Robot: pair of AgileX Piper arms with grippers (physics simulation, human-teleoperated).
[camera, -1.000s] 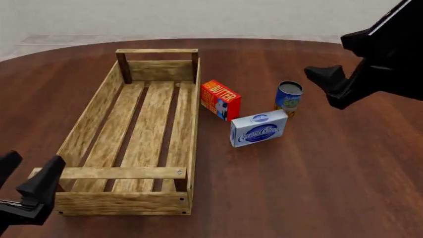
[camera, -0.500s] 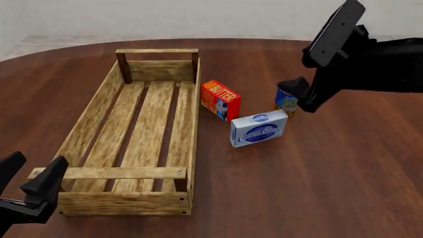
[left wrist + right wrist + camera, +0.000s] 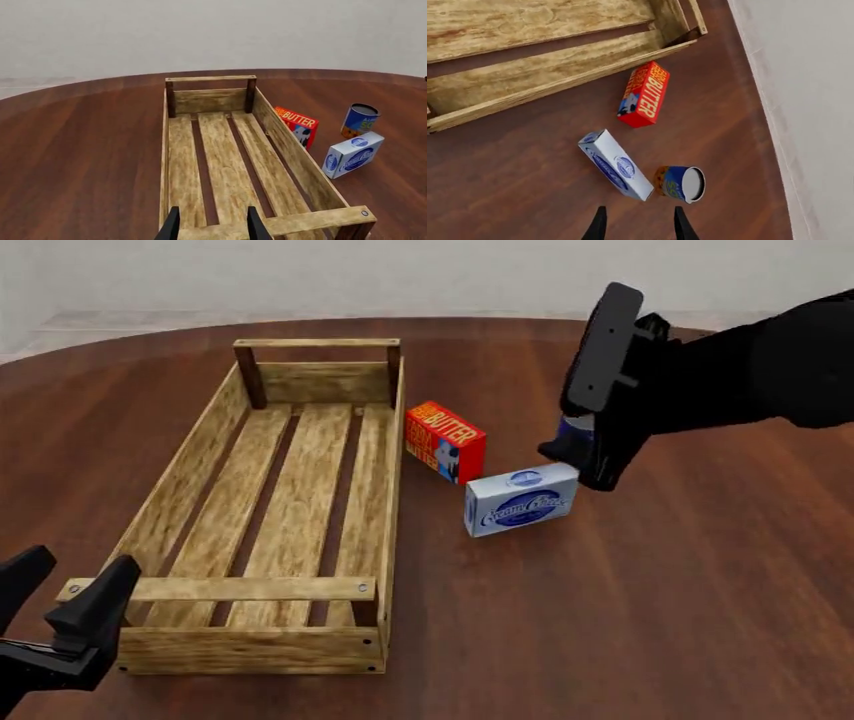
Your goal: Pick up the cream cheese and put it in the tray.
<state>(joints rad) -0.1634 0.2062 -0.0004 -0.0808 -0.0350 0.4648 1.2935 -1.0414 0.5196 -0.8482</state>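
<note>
Nothing of the task is done yet, as I judge it. The cream cheese (image 3: 522,499) stands on the tabletop (image 3: 641,620), outside the tray (image 3: 179,494), just beside the butter box (image 3: 445,441) and the blue can (image 3: 680,183); in the right wrist view the can looks to touch it or nearly so. The tray holds nothing that I can see.

The right hand (image 3: 636,222) hangs above the box and the can with its fingers apart and nothing between them. It is not yet down on the box. The left hand (image 3: 60,600) waits at the near end of the tray, also spread and holding nothing. Grasping, lifting and carrying over the slatted wall are all left.

The tabletop is dark brown wood with a rounded far edge. Behind it I see only a pale plain wall.
</note>
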